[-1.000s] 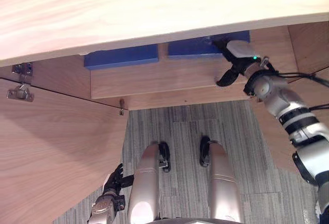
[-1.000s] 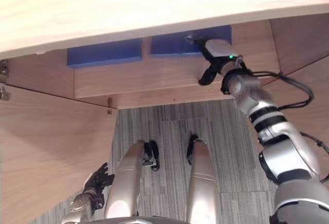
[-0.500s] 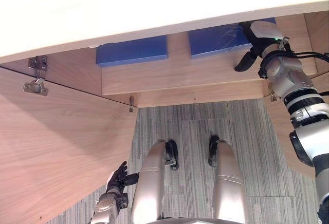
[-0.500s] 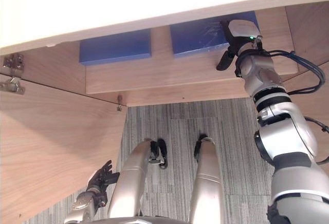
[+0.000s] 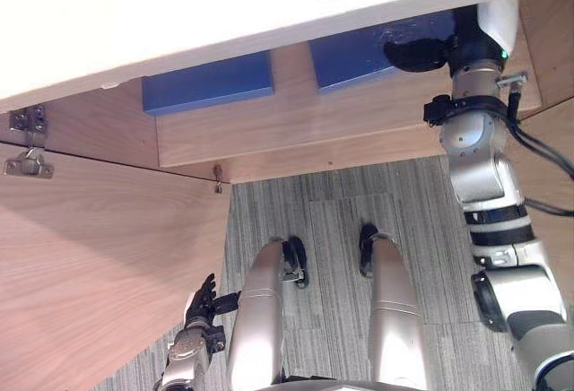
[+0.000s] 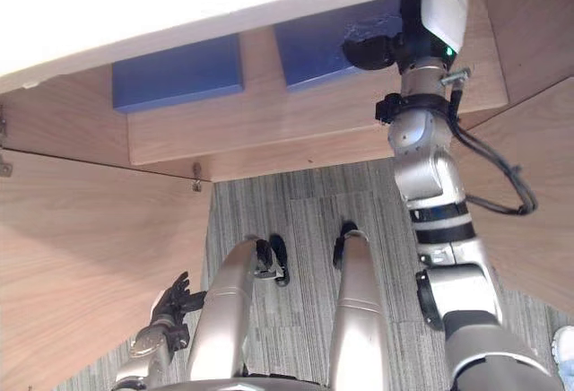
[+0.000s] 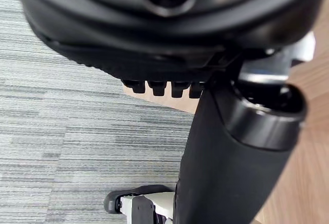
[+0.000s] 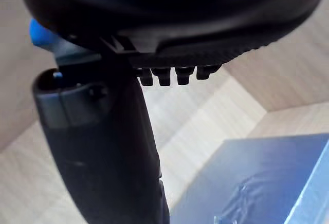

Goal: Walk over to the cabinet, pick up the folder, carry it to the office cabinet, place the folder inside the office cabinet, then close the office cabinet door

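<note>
Right robot hand (image 5: 430, 53) hovering open over a blue folder (image 5: 359, 50) in the open office cabinet (image 5: 99, 256).
The folder lies flat on the wooden shelf (image 5: 296, 126), a second blue folder (image 5: 208, 82) beside it; the left robot hand (image 5: 201, 301) hangs relaxed, holding nothing, above the carpet (image 5: 332, 212).

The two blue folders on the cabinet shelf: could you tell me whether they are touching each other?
Apart. The left eye view shows a strip of bare wooden shelf between the left folder and the right folder.
</note>
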### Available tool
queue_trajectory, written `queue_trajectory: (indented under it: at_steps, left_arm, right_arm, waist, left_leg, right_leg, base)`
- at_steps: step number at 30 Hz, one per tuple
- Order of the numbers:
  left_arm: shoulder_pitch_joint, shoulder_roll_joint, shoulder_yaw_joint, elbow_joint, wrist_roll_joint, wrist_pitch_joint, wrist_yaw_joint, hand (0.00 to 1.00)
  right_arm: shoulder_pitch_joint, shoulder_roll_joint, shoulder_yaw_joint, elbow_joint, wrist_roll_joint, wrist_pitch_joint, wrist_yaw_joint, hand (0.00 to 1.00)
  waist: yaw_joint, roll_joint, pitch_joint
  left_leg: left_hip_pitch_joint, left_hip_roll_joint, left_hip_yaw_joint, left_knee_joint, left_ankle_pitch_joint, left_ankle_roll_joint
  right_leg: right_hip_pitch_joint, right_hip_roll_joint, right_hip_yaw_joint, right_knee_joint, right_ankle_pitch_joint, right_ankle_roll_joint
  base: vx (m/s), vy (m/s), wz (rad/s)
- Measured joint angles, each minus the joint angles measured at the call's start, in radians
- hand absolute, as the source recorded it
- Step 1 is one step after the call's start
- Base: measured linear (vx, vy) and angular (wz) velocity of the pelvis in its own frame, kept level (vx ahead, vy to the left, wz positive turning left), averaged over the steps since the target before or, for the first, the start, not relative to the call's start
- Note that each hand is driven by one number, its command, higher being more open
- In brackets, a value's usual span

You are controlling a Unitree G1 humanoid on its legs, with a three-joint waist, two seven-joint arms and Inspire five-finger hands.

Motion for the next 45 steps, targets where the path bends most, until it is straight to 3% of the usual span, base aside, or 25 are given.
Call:
queue_trajectory:
  at_steps: [8, 12, 18, 28, 45]
  left_arm:
    - [0.0, 0.001, 0.015, -0.014, 0.022, -0.001, 0.022, 1.0]
    - [0.0, 0.008, 0.017, -0.014, 0.024, -0.004, 0.019, 1.0]
    - [-0.016, 0.02, 0.017, 0.004, 0.042, -0.013, 0.003, 1.0]
    - [-0.041, 0.029, 0.008, 0.045, 0.041, -0.018, -0.001, 1.0]
    - [-0.035, 0.021, -0.004, 0.061, 0.039, -0.027, 0.001, 1.0]
  right_arm:
    - [0.245, 0.079, 0.07, -0.043, -0.064, -0.011, -0.026, 1.0]
    - [0.327, 0.023, 0.2, -0.021, -0.152, -0.094, 0.022, 1.0]
    - [0.321, -0.031, 0.296, 0.085, -0.262, -0.191, 0.08, 1.0]
    - [0.136, -0.059, 0.358, 0.35, -0.26, -0.196, 0.1, 1.0]
    - [-0.159, -0.003, 0.494, 0.676, -0.254, -0.149, 0.117, 1.0]
  waist:
    - [-0.008, -0.006, 0.004]
    - [-0.009, -0.01, 0.007]
    - [0.0, -0.014, 0.01]
    - [0.007, -0.015, 0.011]
    - [0.009, -0.008, 0.007]
  left_leg:
    - [0.005, 0.027, 0.013, 0.014, -0.005, -0.003]
    - [0.006, 0.036, 0.014, 0.014, -0.005, -0.004]
    - [0.006, 0.037, 0.013, 0.015, -0.005, -0.004]
    - [0.0, 0.027, 0.009, 0.013, -0.003, -0.001]
    - [0.002, 0.0, -0.007, -0.015, 0.018, 0.002]
  right_leg:
    - [-0.003, 0.026, 0.009, -0.001, 0.011, -0.002]
    - [-0.003, 0.034, 0.009, -0.002, 0.017, -0.011]
    - [-0.004, 0.035, 0.007, -0.001, 0.018, -0.012]
    - [-0.003, 0.023, 0.001, -0.004, 0.019, -0.012]
    - [0.012, -0.007, -0.014, -0.018, 0.021, -0.013]
  base:
    - [-0.03, 0.004, -0.1]
    - [-0.01, 0.009, -0.05]
    - [0.0, 0.006, 0.0]
    - [-0.02, 0.03, 0.03]
    - [-0.01, 0.019, 0.05]
